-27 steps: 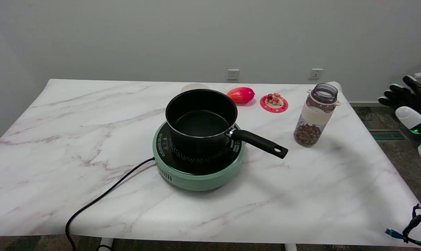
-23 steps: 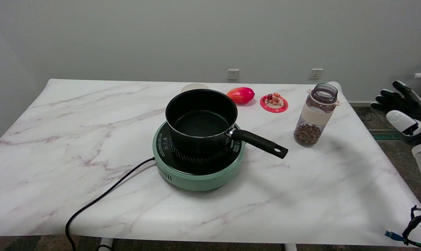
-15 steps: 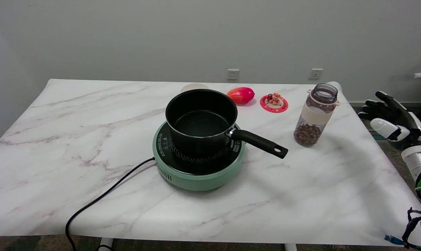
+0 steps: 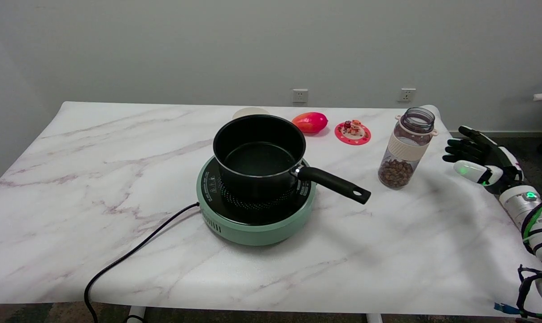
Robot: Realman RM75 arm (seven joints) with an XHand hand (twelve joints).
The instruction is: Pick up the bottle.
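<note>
Marble-patterned table (image 4: pixel 118 148) carries the bottle (image 4: pixel 405 148) upright toward its far right side (brown pieces fill its lower part, its mouth uncapped). Right of it, apart from it, the right hand (image 4: pixel 482 161) hangs over the table's right edge, fingers spread toward the bottle, grasping nothing.

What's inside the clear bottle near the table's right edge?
The lidless clear bottle with a cream band holds small brown pieces filling its bottom part; its neck looks empty. The band covers the middle, so the exact fill level is hidden.
</note>
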